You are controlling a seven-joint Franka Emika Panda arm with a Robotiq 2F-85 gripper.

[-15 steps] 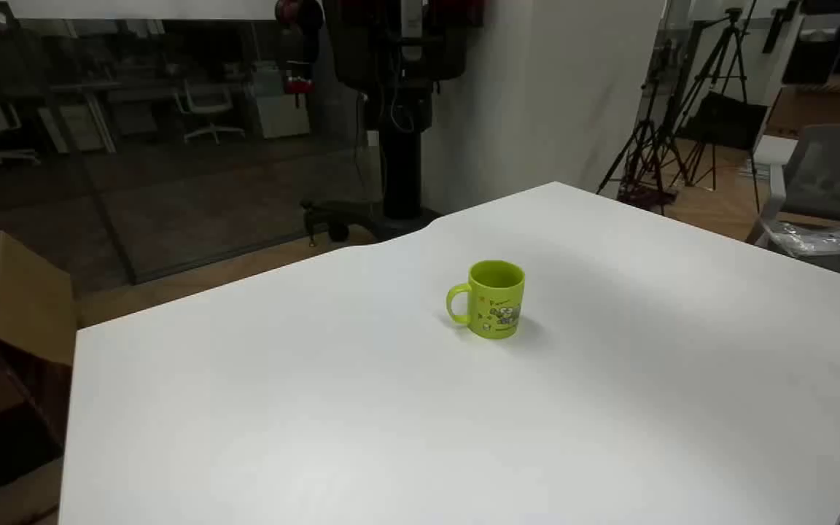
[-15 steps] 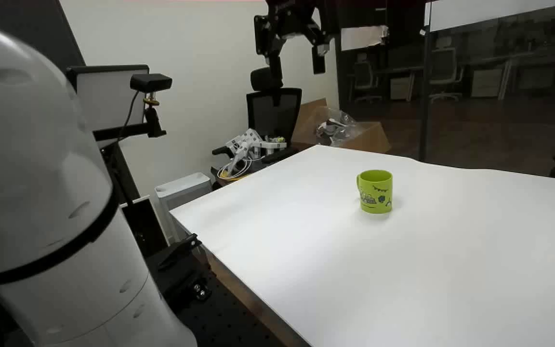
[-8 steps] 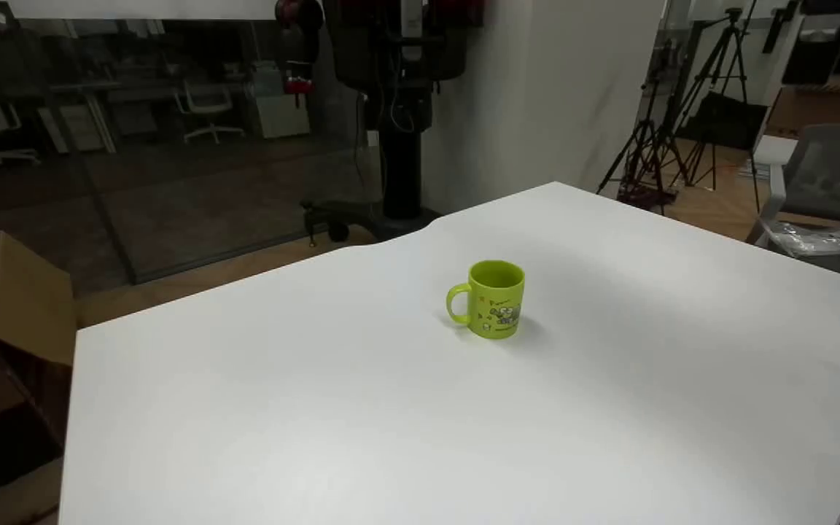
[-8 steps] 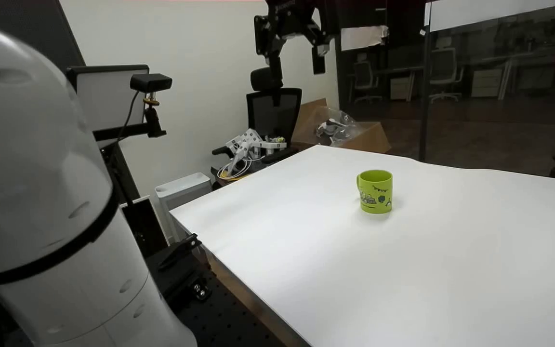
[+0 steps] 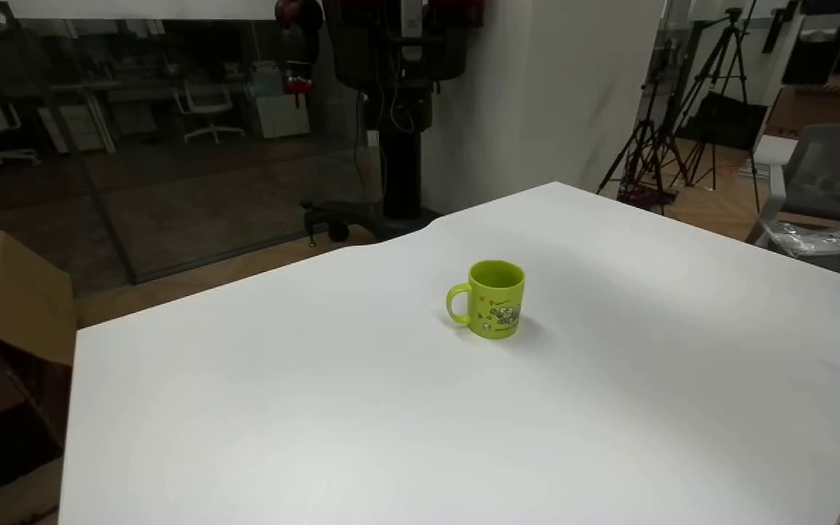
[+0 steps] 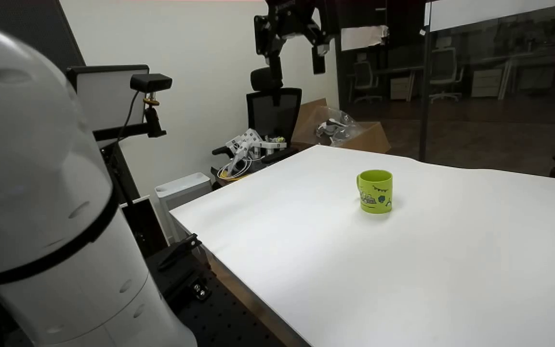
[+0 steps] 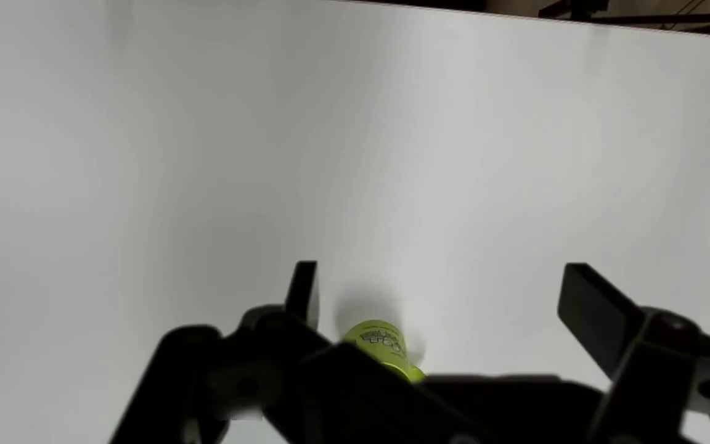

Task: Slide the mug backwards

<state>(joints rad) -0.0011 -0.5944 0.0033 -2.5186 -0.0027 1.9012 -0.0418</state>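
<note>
Mug (image 6: pixel 376 193) on table (image 6: pixel 451 270); claw (image 6: pixel 297 70) above, apart from mug; box (image 6: pixel 370 138) beyond table edge.

Beyond the bench (image 5: pixel 281 408), white and softly lit, stand dark glass (image 5: pixel 187 189), office chairs (image 5: pixel 207 104) dim behind it, and a pale wall (image 5: pixel 580 95). In an exterior view, tripods (image 5: pixel 646 135) rise from wood floor (image 5: pixel 712 200) near a grey chair (image 5: pixel 828 168); an open carton (image 5: pixel 33 306) sits near the bench.

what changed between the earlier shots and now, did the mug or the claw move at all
Nothing visibly changed: no move shows, and nothing was taken hold of or let go. The lime-green mug stands upright in the same spot on the white table in both exterior views. In an exterior view, the claw hangs where it was, open and apart from the mug.
</note>
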